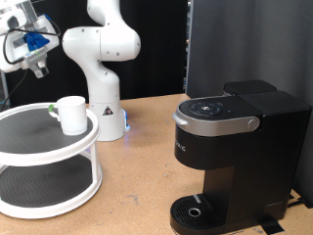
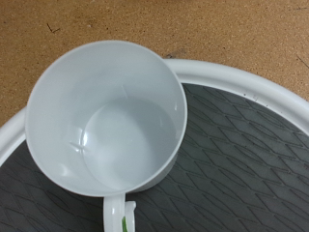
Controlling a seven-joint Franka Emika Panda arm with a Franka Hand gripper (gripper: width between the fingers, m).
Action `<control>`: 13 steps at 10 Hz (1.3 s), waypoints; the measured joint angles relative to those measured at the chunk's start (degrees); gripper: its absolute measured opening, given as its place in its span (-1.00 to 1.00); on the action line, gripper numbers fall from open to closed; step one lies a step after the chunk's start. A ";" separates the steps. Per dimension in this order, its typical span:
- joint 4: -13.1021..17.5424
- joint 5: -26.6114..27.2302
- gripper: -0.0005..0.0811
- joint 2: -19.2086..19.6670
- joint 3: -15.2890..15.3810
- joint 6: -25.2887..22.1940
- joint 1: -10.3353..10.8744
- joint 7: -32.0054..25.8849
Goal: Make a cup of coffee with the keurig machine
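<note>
The cup [image 1: 71,115], a small plain white mug, stands upright on the top tier of a round white two-tier stand [image 1: 39,154] at the exterior view's left. In the wrist view the cup [image 2: 101,116] is seen from above and empty, with a green mark by its handle. My gripper [image 1: 37,65] hangs high above the stand, up and to the left of the cup, and touches nothing. Its fingers do not show in the wrist view. The keurig machine [image 1: 235,137], black with a silver-grey top ring, stands at the right with its lid down. Its round drip tray [image 1: 199,211] is bare.
The stand's white rim [image 2: 241,82] rings a dark patterned mat [image 2: 241,164]. The white arm base [image 1: 103,73] stands behind the stand on the wooden table [image 1: 147,166]. A black panel [image 1: 245,39] rises behind the machine.
</note>
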 joint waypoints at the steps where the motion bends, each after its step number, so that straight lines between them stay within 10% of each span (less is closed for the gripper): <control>1: -1.06 -0.16 -0.97 -0.13 -0.06 0.82 -0.44 -0.04; 8: -7.04 -1.60 -0.75 -0.17 -0.82 8.74 -1.59 -0.18; 13: -8.24 -1.64 0.79 0.06 -1.39 10.18 -1.60 -0.21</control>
